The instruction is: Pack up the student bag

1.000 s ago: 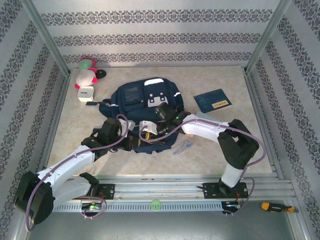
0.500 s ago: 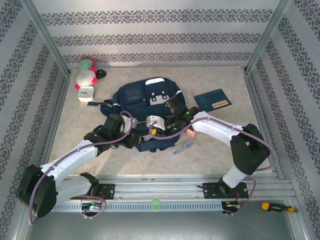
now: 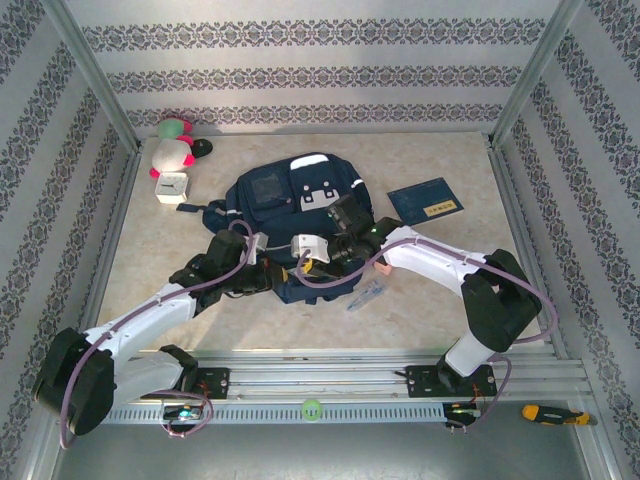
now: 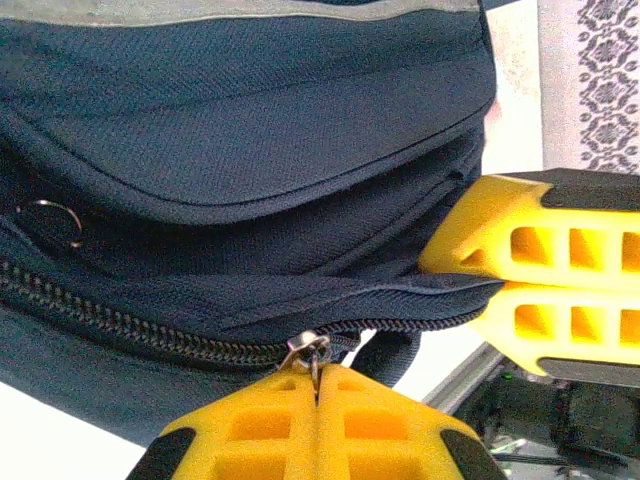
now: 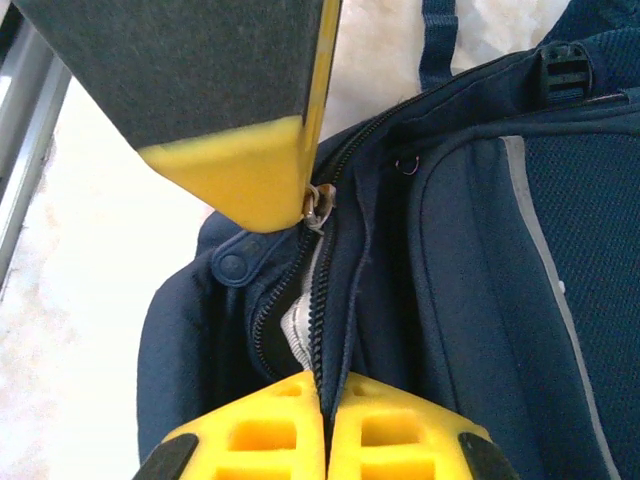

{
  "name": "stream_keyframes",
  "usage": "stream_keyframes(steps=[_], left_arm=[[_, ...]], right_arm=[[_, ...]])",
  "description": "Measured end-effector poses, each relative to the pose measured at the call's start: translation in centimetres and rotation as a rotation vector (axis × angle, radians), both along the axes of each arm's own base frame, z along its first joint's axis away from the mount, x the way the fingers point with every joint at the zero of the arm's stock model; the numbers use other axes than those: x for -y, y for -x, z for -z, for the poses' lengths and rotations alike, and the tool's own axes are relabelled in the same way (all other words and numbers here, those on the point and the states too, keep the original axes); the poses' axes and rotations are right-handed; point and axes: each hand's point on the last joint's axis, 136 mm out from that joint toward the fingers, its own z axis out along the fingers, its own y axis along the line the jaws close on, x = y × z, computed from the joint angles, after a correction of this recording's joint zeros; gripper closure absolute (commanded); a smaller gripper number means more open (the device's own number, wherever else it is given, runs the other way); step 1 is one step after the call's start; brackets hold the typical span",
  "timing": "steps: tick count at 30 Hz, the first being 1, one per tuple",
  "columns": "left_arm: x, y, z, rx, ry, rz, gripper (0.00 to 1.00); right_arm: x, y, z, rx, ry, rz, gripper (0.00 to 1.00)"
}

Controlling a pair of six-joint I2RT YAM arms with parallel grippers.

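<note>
Pinching zipper pull (image 4: pixel 308 349), left hand (image 4: pixel 318 378), right hand (image 5: pixel 325 388) gripping student bag (image 3: pixel 268 196)

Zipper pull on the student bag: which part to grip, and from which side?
Pinch its metal tab, which stands free of the teeth, coming from the near edge of the student bag, as the left gripper does with shut jaws.

We see mostly navy and yellow.
Student bag (image 3: pixel 262 195) navy, pale stripe, grey patches; left gripper (image 4: pixel 317 385), right gripper (image 5: pixel 322 400) yellow; booklet (image 3: pixel 425 201) at 2 o'clock dark blue.
</note>
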Motion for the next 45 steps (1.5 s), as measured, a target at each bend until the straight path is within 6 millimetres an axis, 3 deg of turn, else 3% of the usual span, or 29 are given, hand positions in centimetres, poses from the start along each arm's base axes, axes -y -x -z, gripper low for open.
stream_keyframes(steps=[8, 16, 19, 25, 32, 41, 45], left_arm=[[0.4, 0.9, 0.8, -0.133, 0.121, -0.057, 1.00], [0.1, 0.7, -0.1, -0.096, 0.091, -0.007, 1.00], [0.1, 0.4, -0.4, -0.058, 0.006, 0.076, 1.00], [-1.5, -1.5, -2.0, 0.145, -0.247, 0.203, 1.00], [-3.9, -2.0, -0.6, 0.257, -0.479, 0.301, 1.00], [-7.4, -4.7, 0.6, 0.370, -0.733, 0.239, 1.00], [-8.8, -6.9, 0.9, 0.391, -0.794, 0.161, 1.00]], right_arm=[[1.1, 0.7, 1.4, 0.034, 0.027, -0.017, 1.00], [1.3, 0.6, 0.3, 0.070, 0.003, -0.020, 1.00], [1.6, 0.5, -0.2, 0.052, -0.020, -0.016, 1.00], [1.7, 0.9, -2.8, 0.022, -0.105, -0.010, 1.00], [1.9, 0.0, -5.4, -0.001, -0.161, 0.057, 1.00], [1.5, 0.2, -8.7, -0.007, -0.243, 0.072, 1.00], [1.5, 0.2, -10.7, 0.012, -0.287, 0.089, 1.00]])
